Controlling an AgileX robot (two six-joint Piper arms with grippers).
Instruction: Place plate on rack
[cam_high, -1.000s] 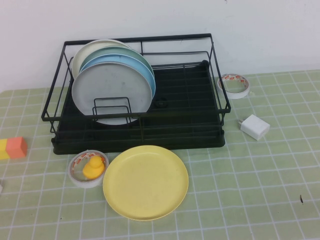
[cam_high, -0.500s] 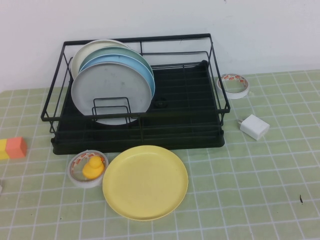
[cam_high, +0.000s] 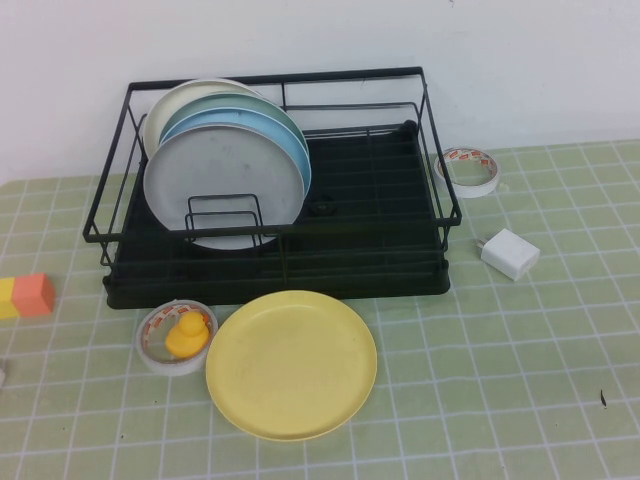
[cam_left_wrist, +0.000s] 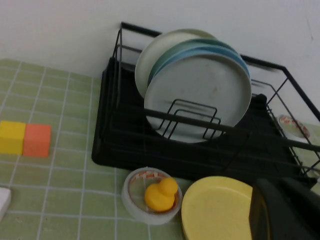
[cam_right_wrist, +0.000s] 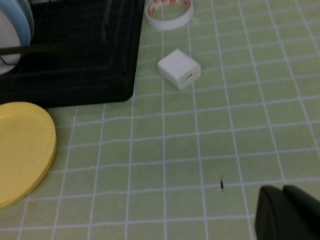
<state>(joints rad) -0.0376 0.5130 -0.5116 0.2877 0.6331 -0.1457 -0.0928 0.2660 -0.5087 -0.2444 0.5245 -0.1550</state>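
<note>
Awaiting pickup, by my reading; nothing grasped.
- Orange-yellow block (cam_high: 26, 296): far left.
- Left gripper (cam_left_wrist: 287, 210): near the plate's right edge in its wrist view; fully shut.
- Tape roll holding yellow duck (cam_high: 177, 336): touching the plate's left.
- Plate (cam_high: 291, 364): flat, near of rack (cam_high: 275, 262).
- Right gripper (cam_right_wrist: 287, 212): over bare mat at right; likewise fully shut.
Next: edge grasp, tilt upright, slot beside grey plate (cam_high: 224, 186).

The plate (cam_high: 291, 365) is plain pale yellow. The rack (cam_high: 365, 235) is black; inside it stand a grey plate (cam_high: 222, 185), a light-blue plate (cam_high: 292, 145) and pale green ones. The counter (cam_high: 500, 380) is light green with a white grid. At left lies a yellow-and-orange block (cam_high: 25, 296)
</note>
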